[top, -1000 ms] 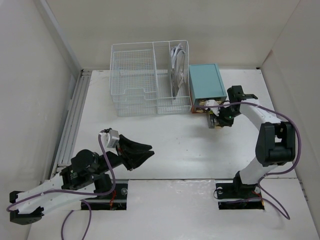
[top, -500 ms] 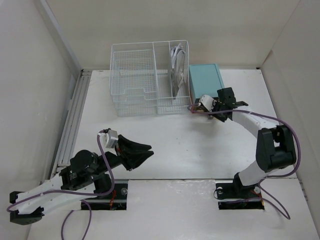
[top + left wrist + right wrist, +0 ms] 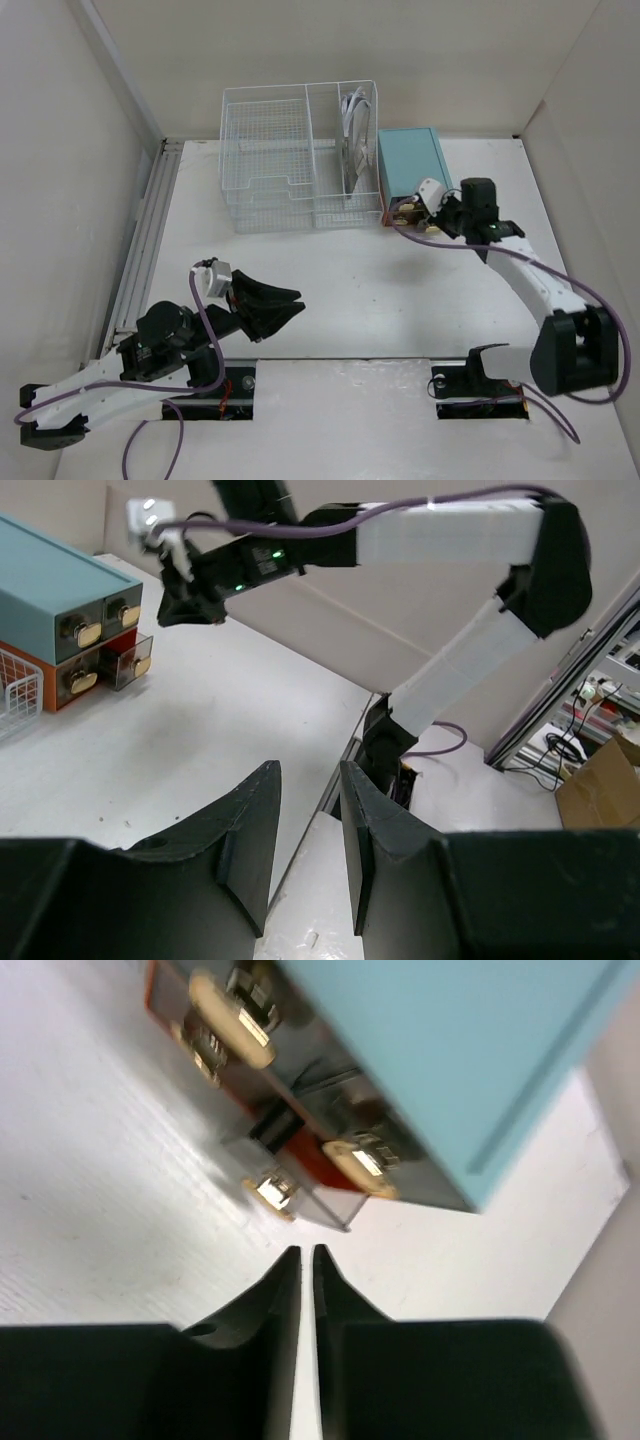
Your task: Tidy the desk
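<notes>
The desk is a flat white tabletop, also in the left wrist view and the right wrist view. My right gripper is shut and empty, its tips just short of a clear drawer that stands partly pulled out of the teal drawer box. The drawer has a gold knob. My left gripper is open and empty, held high over the near left of the desk; its jaws point toward the right arm.
A white wire basket organizer stands at the back, left of the teal box, with pale items upright in its right compartment. Pale walls close in the desk. The teal box also shows in the left wrist view.
My right gripper has moved from the desk in front of the teal box up to its drawer front, and the right arm has swung out lower and to the right. The left arm has barely shifted.
</notes>
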`<state>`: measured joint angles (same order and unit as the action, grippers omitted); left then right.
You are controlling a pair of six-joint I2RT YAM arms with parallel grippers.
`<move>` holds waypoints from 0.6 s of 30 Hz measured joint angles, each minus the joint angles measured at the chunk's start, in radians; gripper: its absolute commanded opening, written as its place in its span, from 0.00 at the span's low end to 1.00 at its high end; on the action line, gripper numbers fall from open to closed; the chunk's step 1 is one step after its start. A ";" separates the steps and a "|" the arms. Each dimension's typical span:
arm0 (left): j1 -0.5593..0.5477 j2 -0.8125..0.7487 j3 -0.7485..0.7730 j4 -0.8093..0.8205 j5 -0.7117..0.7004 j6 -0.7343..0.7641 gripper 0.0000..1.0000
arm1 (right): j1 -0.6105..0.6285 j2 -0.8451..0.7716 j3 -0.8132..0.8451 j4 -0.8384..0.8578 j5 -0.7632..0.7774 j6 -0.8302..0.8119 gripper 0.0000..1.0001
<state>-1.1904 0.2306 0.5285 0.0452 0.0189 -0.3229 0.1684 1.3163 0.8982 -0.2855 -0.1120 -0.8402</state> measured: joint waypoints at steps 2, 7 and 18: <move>0.000 -0.006 -0.004 0.002 0.000 0.000 0.27 | -0.047 -0.108 -0.014 -0.009 -0.093 0.044 0.19; 0.000 -0.009 -0.015 0.003 0.004 0.000 0.27 | -0.207 -0.309 -0.061 0.063 -0.154 0.374 0.00; 0.000 -0.010 -0.019 0.005 0.008 0.000 0.27 | -0.322 -0.195 -0.191 0.113 -0.284 1.031 0.00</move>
<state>-1.1904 0.2203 0.5098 0.0502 0.0269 -0.3229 -0.1532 1.1217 0.7074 -0.1722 -0.3958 0.1905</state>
